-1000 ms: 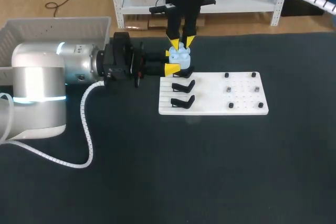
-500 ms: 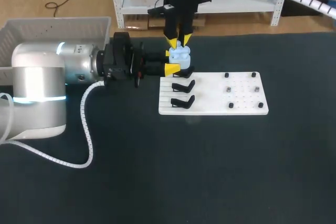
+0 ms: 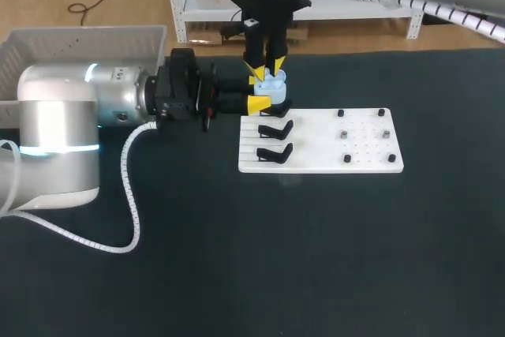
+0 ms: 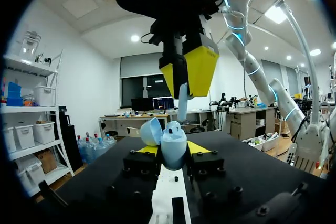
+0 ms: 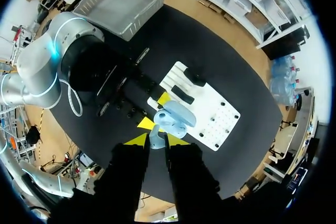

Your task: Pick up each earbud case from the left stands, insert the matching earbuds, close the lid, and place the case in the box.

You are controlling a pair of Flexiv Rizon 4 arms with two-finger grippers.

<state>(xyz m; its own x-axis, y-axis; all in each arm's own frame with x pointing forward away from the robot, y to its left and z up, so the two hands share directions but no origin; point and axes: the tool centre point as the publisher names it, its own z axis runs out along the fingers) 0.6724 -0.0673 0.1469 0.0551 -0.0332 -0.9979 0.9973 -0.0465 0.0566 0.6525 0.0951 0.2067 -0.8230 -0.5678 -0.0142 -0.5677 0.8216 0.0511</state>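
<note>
A light blue earbud case (image 3: 272, 84) with its lid open sits over the back stand of the white board (image 3: 363, 151). My left gripper (image 3: 257, 94) comes in level from the left and is shut on the case's body (image 4: 173, 142); the lid (image 4: 150, 131) tilts off to one side. My right gripper (image 3: 266, 67) hangs straight down just above the case, shut on a small light blue earbud (image 4: 182, 103) whose stem points at the open case. From the right wrist, the earbud (image 5: 155, 136) is between the fingers, with the case (image 5: 173, 118) just beyond.
Two empty black stands (image 3: 275, 128) (image 3: 273, 151) remain on the board's left part, with small pegs (image 3: 363, 133) on its right part. A white basket (image 3: 79, 41) stands at the back left. My left arm's cable (image 3: 130, 195) loops over the dark tabletop.
My right arm has shifted a little to the left and lower with the earbud, closer over the open case. The left arm and the case have stayed put.
</note>
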